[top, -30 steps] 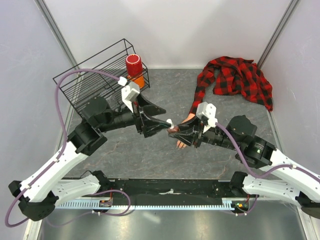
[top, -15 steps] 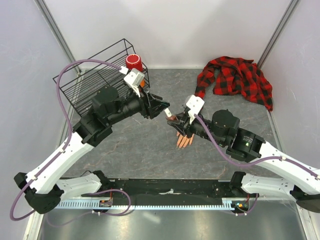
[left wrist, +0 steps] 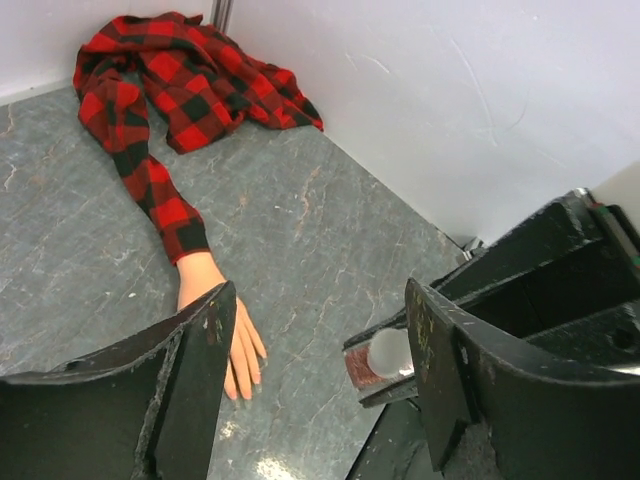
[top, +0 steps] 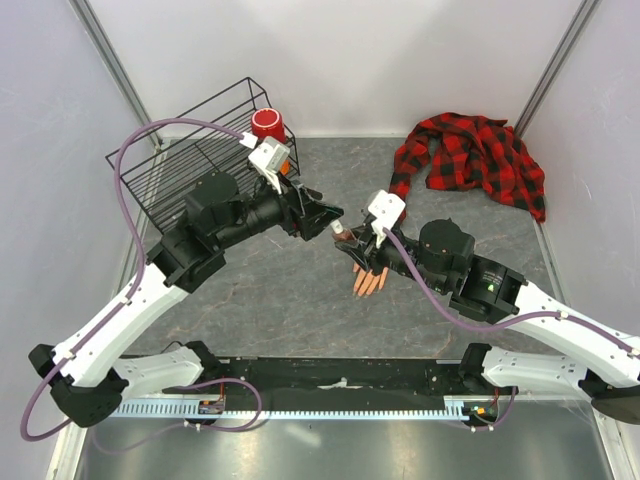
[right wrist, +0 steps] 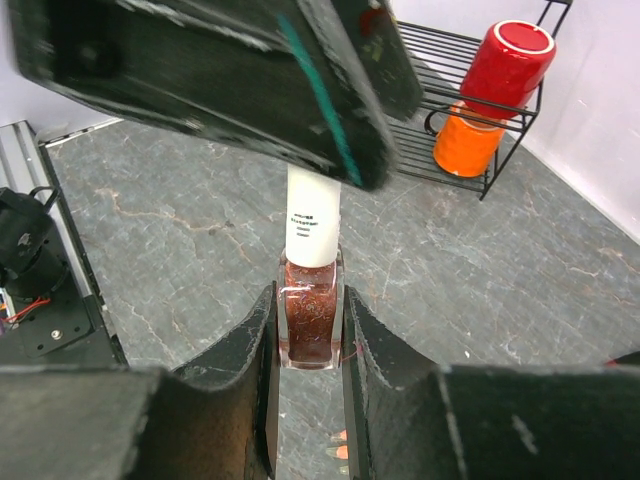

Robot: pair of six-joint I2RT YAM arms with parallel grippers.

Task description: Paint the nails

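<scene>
2 grippers are high above the table: your right gripper clamps the polish bottle, your left gripper gapes wide by its cap; uncap first, then nails.

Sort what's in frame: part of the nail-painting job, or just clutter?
Job: nails on the mannequin hand; glitter polish bottle clamped in the right gripper; open left gripper near its white cap.
Clutter: plaid shirt; wire rack; red cup; orange cup.
</scene>
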